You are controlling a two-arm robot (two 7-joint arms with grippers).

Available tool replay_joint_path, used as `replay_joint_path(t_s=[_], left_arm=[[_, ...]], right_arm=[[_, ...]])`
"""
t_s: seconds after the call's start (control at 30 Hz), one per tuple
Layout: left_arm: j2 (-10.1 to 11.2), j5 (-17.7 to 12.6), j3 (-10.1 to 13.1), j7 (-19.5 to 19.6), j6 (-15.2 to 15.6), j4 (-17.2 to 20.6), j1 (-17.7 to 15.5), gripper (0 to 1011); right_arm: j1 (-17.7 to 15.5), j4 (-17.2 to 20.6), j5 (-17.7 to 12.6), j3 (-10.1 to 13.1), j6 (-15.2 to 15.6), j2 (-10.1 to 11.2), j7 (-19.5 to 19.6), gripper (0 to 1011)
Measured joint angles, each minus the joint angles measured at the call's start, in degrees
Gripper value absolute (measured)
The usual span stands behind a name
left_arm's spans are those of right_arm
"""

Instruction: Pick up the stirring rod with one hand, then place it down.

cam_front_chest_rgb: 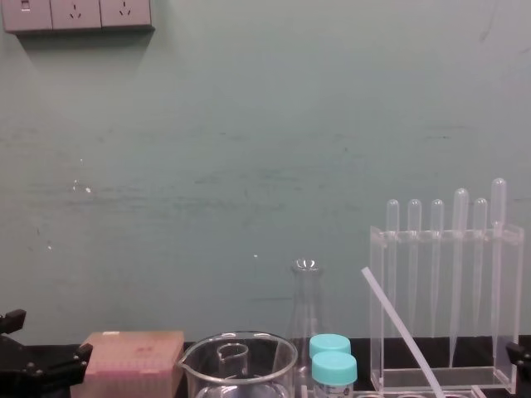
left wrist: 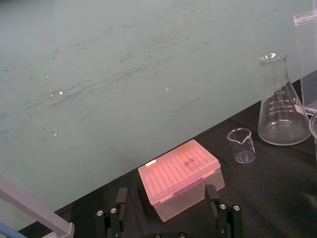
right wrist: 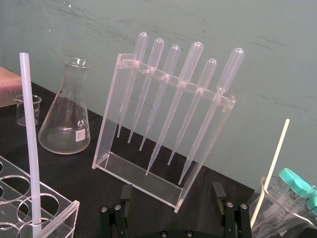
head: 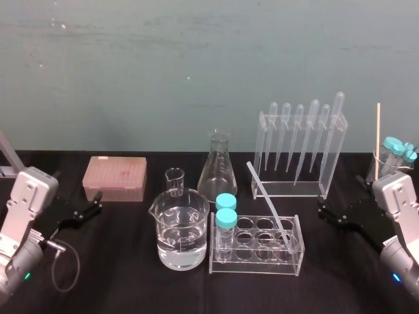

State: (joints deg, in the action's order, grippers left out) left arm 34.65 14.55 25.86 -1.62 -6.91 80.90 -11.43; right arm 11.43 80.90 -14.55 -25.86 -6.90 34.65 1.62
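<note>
The stirring rod leans in a right-hand hole of the clear tube rack at mid worktop. Its upper end tilts back and left toward the flask, just in front of the pipette stand. The left end effector sits near the left edge beside the pink box, fingers spread wide, holding nothing. The right end effector sits near the right edge, also wide open and empty. Bare worktop lies between the rack and the right end effector.

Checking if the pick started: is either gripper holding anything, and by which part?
Nothing is held. The left gripper and right gripper are open; the stirring rod leans in the tube rack.
</note>
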Motion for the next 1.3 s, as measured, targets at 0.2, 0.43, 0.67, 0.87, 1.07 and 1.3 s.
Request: replay_joint_path(t_s=[0.2, 0.43, 0.67, 0.87, 1.07, 1.3], left_arm=[[0.0, 0.0, 0.0, 0.0, 0.0, 0.0, 0.0, 1000], [0.0, 0.0, 0.0, 0.0, 0.0, 0.0, 0.0, 1000], [0.0, 0.0, 0.0, 0.0, 0.0, 0.0, 0.0, 1000], [0.0, 0.0, 0.0, 0.0, 0.0, 0.0, 0.0, 1000], [0.0, 0.0, 0.0, 0.0, 0.0, 0.0, 0.0, 1000], [0.0, 0.0, 0.0, 0.0, 0.0, 0.0, 0.0, 1000]], right_arm=[[0.0, 0.0, 0.0, 0.0, 0.0, 0.0, 0.0, 1000], [0.0, 0.0, 0.0, 0.0, 0.0, 0.0, 0.0, 1000], [0.0, 0.0, 0.0, 0.0, 0.0, 0.0, 0.0, 1000], [0.0, 0.0, 0.0, 0.0, 0.0, 0.0, 0.0, 1000], [0.0, 0.0, 0.0, 0.0, 0.0, 0.0, 0.0, 1000], [0.0, 0.0, 0.0, 0.0, 0.0, 0.0, 0.0, 1000]])
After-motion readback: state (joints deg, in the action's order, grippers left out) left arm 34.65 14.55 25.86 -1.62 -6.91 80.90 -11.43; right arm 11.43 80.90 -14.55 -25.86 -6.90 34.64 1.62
